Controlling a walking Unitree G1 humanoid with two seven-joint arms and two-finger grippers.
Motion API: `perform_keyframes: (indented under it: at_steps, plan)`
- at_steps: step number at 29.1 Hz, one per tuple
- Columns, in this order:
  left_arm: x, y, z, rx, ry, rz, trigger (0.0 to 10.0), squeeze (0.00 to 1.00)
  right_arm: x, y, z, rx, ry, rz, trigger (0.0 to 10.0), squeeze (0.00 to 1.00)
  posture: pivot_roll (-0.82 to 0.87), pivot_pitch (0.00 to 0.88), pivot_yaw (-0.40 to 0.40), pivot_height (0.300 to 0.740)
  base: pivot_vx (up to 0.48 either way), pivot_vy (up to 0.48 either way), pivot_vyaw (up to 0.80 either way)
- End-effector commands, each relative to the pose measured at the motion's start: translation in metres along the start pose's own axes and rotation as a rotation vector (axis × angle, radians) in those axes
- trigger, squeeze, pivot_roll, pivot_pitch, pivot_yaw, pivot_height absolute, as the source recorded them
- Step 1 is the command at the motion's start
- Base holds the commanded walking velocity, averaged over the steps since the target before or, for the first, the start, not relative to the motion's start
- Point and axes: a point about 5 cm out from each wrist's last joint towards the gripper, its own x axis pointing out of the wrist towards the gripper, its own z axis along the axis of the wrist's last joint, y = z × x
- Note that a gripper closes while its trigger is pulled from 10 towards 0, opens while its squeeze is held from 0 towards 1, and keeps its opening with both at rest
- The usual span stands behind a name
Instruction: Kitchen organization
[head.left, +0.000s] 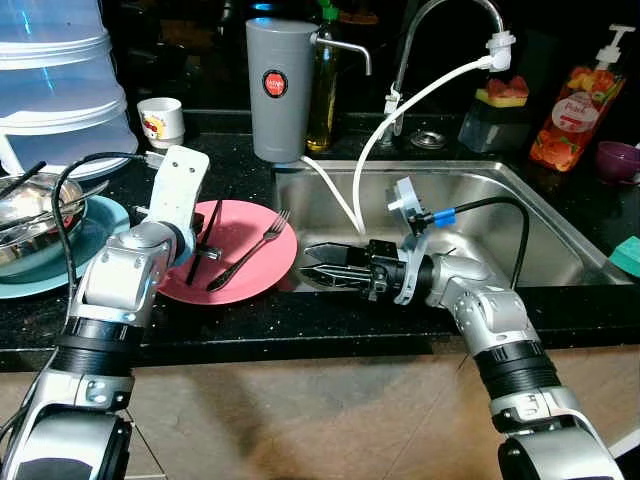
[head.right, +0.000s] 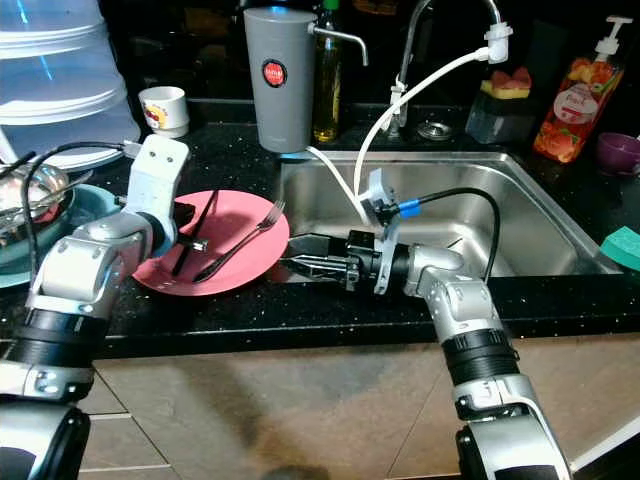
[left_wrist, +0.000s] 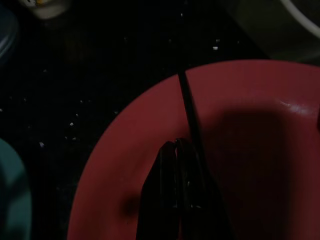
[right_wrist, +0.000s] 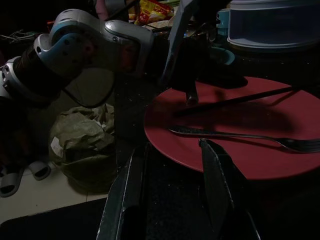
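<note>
The left gripper has its two black fingers pressed together over the round pink plate, their tips down on the plate's surface, beside a thin black stick that lies across the plate; whether that stick is a chopstick I cannot tell. The right gripper lies level at the sink's near left corner, its fingers spread with nothing between them, pointing at the plate's rim, near it but not touching. In the right wrist view those fingers frame the silver metal fork resting on the plate.

The plate sits on the black speckled countertop, just beside the stainless steel sink. To its left a teal plate carries a metal bowl with utensils. Behind stand a grey cylindrical water filter, a small white cup and a white hose running from the tap into the sink.

The tidying looks to be at an early stage: plate, fork and stick remain on the counter, and the teal plate's load appears untouched. Clearing the cutlery and moving the plate seem to remain.
</note>
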Motion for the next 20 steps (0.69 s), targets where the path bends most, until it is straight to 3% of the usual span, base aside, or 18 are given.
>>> perform_keyframes:
  at_steps: [1, 7, 8, 9, 16, 20]
  plan:
    - [-0.003, 0.005, -0.002, -0.002, 0.002, 0.012, 0.0, 0.0, 0.002, 0.001, 0.002, -0.003, -0.011, 0.01, 10.0, 0.0, 0.15, 0.07, -0.03, 0.74, 0.0, 0.0, 0.0]
    - [-0.007, 0.007, 0.006, -0.001, -0.03, 0.039, 0.0, 0.0, 0.001, 0.0, 0.003, -0.005, -0.016, 0.007, 10.0, 0.0, 0.15, 0.067, -0.03, 0.74, 0.0, 0.0, 0.0]
    - [-0.007, 0.008, 0.007, -0.006, -0.027, 0.052, 1.9, 0.0, 0.001, 0.0, 0.004, -0.006, -0.017, 0.006, 10.0, 0.0, 0.15, 0.067, -0.03, 0.74, 0.0, 0.0, 0.0]
    - [-0.007, 0.009, 0.007, -0.008, -0.026, 0.056, 10.0, 1.0, 0.001, 0.0, 0.004, -0.007, -0.018, 0.005, 10.0, 0.0, 0.15, 0.067, -0.031, 0.74, 0.0, 0.0, 0.0]
    - [-0.005, 0.01, 0.009, -0.057, -0.036, 0.056, 10.0, 1.0, 0.002, -0.001, 0.004, -0.009, -0.019, 0.006, 10.0, 0.0, 0.15, 0.065, -0.031, 0.74, 0.0, 0.0, 0.0]
    - [-0.002, 0.01, 0.008, -0.144, -0.015, 0.029, 10.0, 1.0, 0.002, 0.0, 0.004, -0.01, -0.014, 0.006, 10.0, 0.0, 0.15, 0.065, -0.029, 0.74, 0.0, 0.0, 0.0]
